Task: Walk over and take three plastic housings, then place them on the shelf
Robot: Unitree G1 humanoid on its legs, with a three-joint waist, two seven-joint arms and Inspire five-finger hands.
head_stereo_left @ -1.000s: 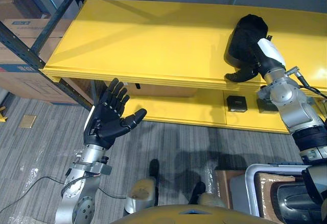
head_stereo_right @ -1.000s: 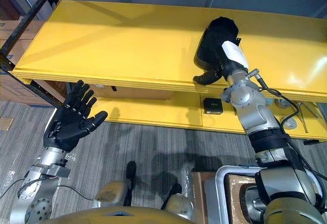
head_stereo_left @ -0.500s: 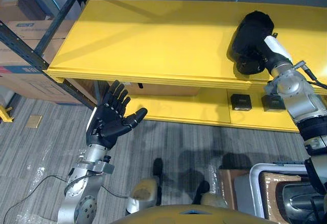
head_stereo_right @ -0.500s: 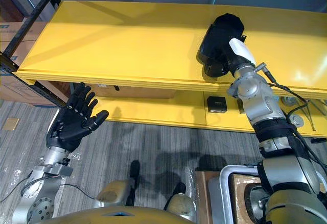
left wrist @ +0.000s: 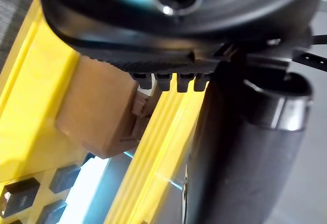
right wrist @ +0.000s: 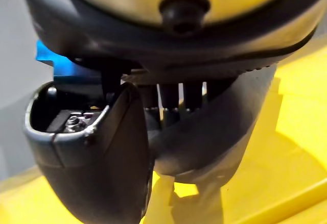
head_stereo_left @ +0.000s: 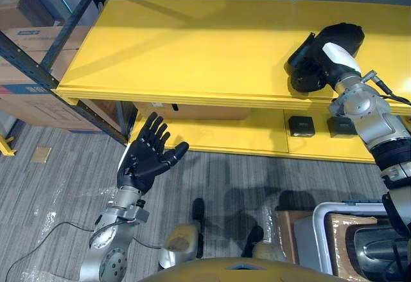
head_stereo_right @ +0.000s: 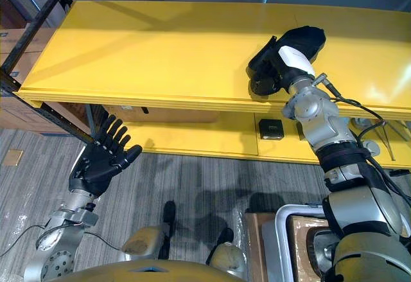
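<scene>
**Placing stage.** The right hand [head_stereo_left: 327, 51] rests on the top board of the yellow shelf [head_stereo_left: 192, 51]; its fingers are closed around a black housing. The left hand [head_stereo_left: 146, 157] hangs below, spread and empty. Two small black boxes sit on the lower board. The housings are probably light, rigid and smooth-walled, so pinch across opposite sides.

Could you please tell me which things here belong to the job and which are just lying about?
Job: yellow shelf; right hand over it; black housing in that hand and the one in the grey bin.
Lying about: cardboard boxes at the left; brown box below the shelf; black boxes on its lower level.
</scene>
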